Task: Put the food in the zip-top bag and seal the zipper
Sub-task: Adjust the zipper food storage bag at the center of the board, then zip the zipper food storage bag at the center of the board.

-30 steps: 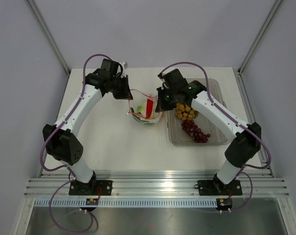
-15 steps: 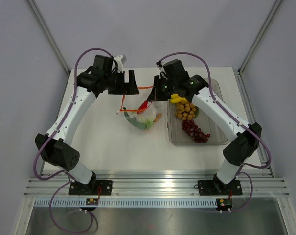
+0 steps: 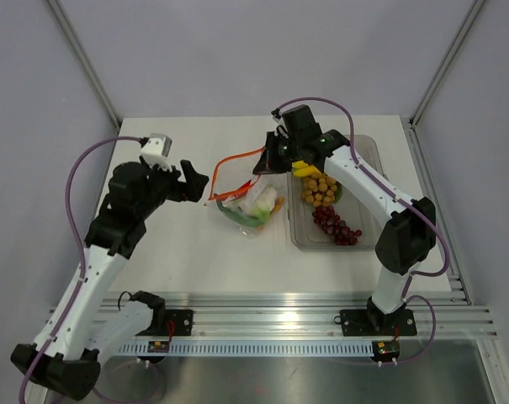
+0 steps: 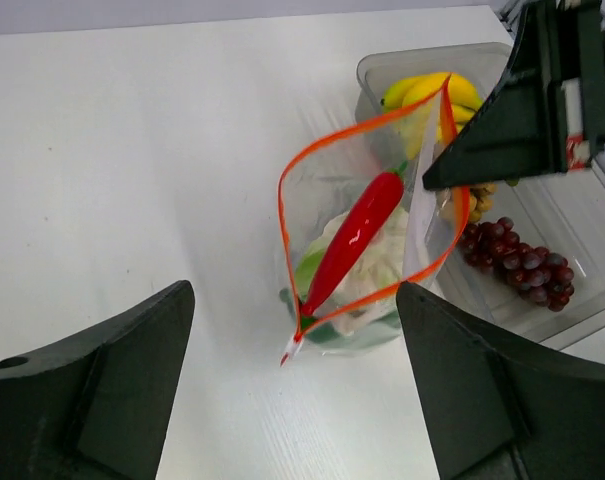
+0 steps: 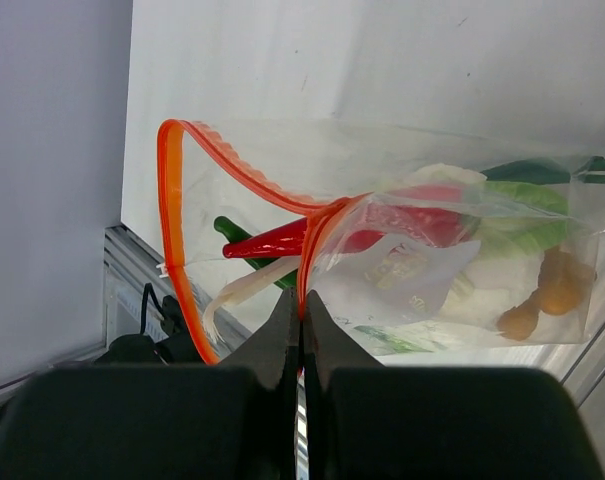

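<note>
– Over on the left, the left gripper hangs above the table, fingers spread wide, nothing between them, a little apart from the bag.
– And the zip-top bag itself?
– Mid-table, just left of the tub. Its mouth gapes toward the left, and the zipper is bowed into a loop. Inside I make out the red chilli, a white bulb, green vegetables and orange pieces.
– Who holds it?
– The right gripper alone. Its fingers are pinched tight on the far-right stretch of the rim, lifting that lip. The bag's bottom seems to rest on the table.
– So the filling is only partly done.
– I'd say so. In the tub on the right lie the yellow bananas, the brown ball cluster and the dark red grapes.
– What makes the next bit go well?
– To my eye, the free pincer should take the loose left lip squarely on the strip, not on the thin film. Then it should draw gently, so the mouth widens without tipping the chilli out. Pull too hard and the rim could slip from the right pinch.
</note>
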Action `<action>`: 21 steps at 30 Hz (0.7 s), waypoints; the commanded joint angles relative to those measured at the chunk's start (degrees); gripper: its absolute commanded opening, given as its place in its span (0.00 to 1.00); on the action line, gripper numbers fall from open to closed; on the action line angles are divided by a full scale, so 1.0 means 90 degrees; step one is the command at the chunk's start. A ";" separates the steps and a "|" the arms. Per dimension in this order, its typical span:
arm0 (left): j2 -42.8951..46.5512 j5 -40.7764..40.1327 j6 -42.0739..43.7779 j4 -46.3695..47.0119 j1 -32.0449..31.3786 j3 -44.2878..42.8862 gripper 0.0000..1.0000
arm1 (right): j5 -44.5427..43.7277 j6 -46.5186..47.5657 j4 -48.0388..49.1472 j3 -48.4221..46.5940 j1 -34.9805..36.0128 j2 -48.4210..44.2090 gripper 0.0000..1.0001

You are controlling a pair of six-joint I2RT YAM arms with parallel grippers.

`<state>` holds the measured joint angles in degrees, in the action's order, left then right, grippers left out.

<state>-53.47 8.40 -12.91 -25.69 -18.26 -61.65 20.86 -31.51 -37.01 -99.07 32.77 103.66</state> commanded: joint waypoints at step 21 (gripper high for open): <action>0.2318 0.0998 0.0019 0.5177 0.0008 0.4983 0.74 | 0.0777 0.0112 0.0265 -0.0213 -0.0175 -0.0043 0.00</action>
<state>-35.05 13.65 -11.86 11.11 -18.26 -19.53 25.30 -31.33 -36.53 -99.07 31.75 103.66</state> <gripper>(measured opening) 0.743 0.011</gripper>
